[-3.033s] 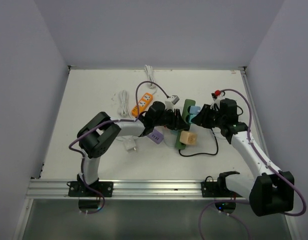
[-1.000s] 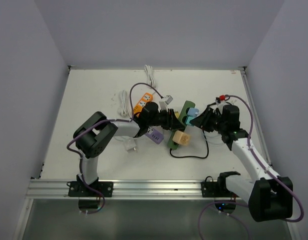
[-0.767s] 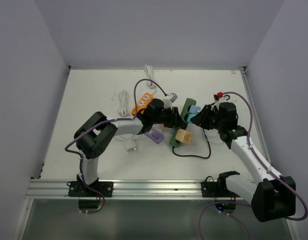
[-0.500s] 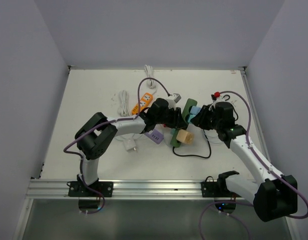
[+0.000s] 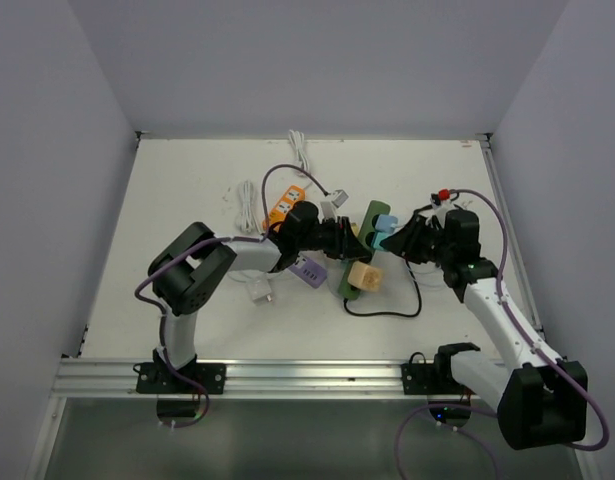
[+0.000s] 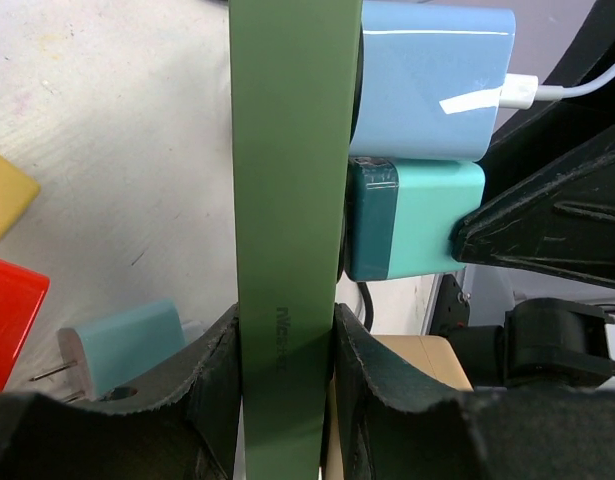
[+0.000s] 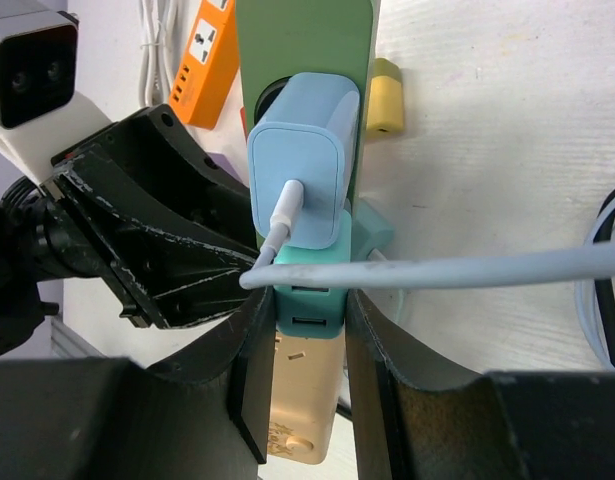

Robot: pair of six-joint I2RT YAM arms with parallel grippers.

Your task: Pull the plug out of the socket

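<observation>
Both claws grip tight: left claw point(image 6: 285, 340) on green strip point(image 6: 287, 150), right claw point(image 7: 307, 340) on teal plug point(image 7: 309, 298); we fear a crooked pull slips the strip or snags white cable point(image 7: 437, 270).

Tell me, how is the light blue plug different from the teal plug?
The light blue plug has a white cable in it; the teal plug has empty ports. The right gripper pinches the teal plug, not the light blue plug. Both sit side by side on the green power strip.
</observation>
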